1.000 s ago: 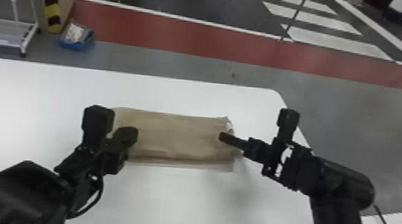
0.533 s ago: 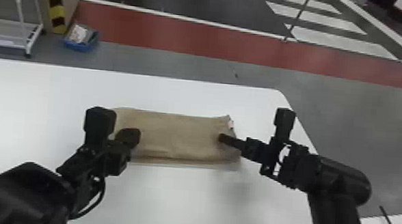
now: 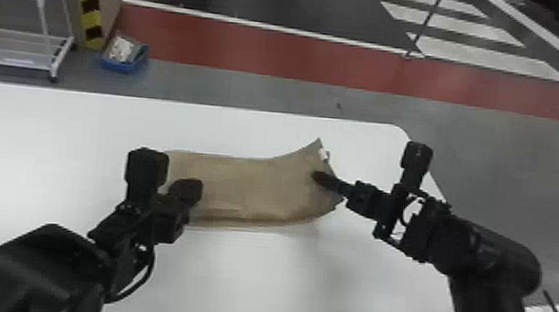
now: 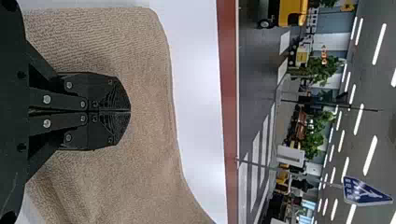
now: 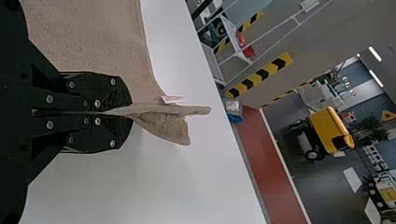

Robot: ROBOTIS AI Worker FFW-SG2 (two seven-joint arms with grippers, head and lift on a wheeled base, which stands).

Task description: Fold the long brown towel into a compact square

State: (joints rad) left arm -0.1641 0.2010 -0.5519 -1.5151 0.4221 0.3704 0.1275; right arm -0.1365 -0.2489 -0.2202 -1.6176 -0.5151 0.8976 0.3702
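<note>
Over the left end of the brown towel (image 3: 243,183) is my left gripper (image 3: 187,191) in the head view. In the left wrist view that left gripper (image 4: 130,111) has its fingers pressed together above the towel (image 4: 149,116), with no cloth visible between them. My right gripper (image 3: 322,178) holds the towel's right end, which is raised off the table, its far corner pointing up. In the right wrist view the right gripper (image 5: 130,112) is shut on the towel's edge (image 5: 163,110), and a small white tag (image 5: 172,99) sticks out beside the pinched cloth.
The towel's left part lies on the white table (image 3: 254,280). The table's rounded far right corner is near the right arm. On the floor beyond stand a white rack (image 3: 19,51) and a blue bin (image 3: 124,60).
The towel's right end has been lifted, with its far corner now pointing up and its near edge curving upward. My right gripper has risen slightly with it; the left arm looks nearly still.
</note>
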